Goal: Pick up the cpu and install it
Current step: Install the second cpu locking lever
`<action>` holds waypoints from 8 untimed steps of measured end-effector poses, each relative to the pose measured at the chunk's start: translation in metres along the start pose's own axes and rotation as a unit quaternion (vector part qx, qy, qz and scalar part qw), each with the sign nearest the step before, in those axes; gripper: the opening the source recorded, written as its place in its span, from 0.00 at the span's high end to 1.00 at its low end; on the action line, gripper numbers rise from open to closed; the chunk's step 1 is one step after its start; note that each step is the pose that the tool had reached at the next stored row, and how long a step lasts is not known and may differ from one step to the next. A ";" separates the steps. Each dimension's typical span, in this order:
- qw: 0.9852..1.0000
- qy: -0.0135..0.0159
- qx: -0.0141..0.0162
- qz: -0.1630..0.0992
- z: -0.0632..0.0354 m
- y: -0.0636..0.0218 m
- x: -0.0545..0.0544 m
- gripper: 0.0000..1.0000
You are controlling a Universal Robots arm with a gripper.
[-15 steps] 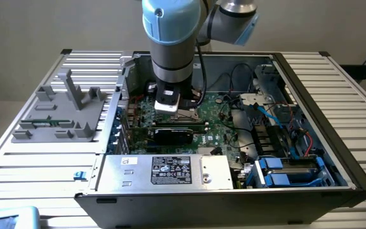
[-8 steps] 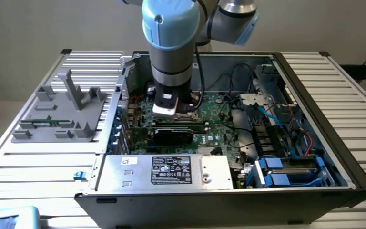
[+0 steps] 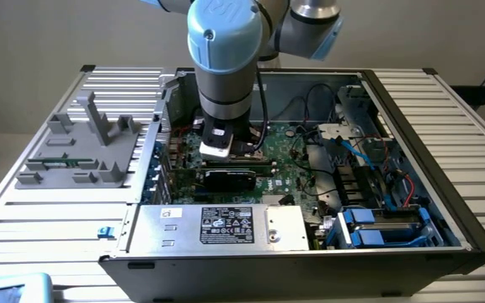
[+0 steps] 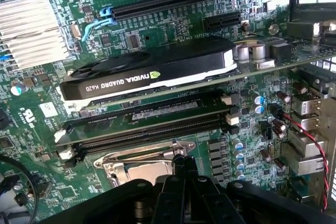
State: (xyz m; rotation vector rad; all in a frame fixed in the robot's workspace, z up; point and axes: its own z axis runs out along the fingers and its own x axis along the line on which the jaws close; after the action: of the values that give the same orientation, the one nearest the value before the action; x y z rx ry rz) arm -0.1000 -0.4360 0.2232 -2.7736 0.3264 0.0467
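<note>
A: State the position of the gripper (image 4: 185, 167).

B: It is lowered inside the open computer case (image 3: 411, 113), directly over the metal socket frame (image 4: 139, 163) on the green motherboard (image 4: 157, 24). The fingers are pressed together.

A: Where is the cpu, and which way does its long axis run?

B: Cannot tell. No chip is distinguishable at the fingertips or in the socket, which the gripper body partly covers.

A: List surrounding items.

B: Two memory slots (image 4: 147, 121) run parallel just beside the frame. Beyond them the black graphics card (image 4: 152, 74) stands on edge, also parallel. A finned heatsink (image 4: 29, 32) sits further off. In the exterior view, the power supply (image 3: 221, 226) lies near the front and a grey fixture (image 3: 83, 148) rests on the table at the exterior view's left.
</note>
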 end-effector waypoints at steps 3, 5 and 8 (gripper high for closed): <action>1.000 -0.001 0.000 0.001 0.0025 0.0013 -0.001 0.88; 1.000 -0.002 0.000 0.002 0.0025 0.0015 -0.001 0.88; 1.000 -0.003 0.000 0.002 0.0033 0.0018 -0.001 0.88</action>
State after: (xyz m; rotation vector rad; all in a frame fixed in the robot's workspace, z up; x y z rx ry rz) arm -0.1016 -0.4362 0.2196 -2.7717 0.3300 0.0545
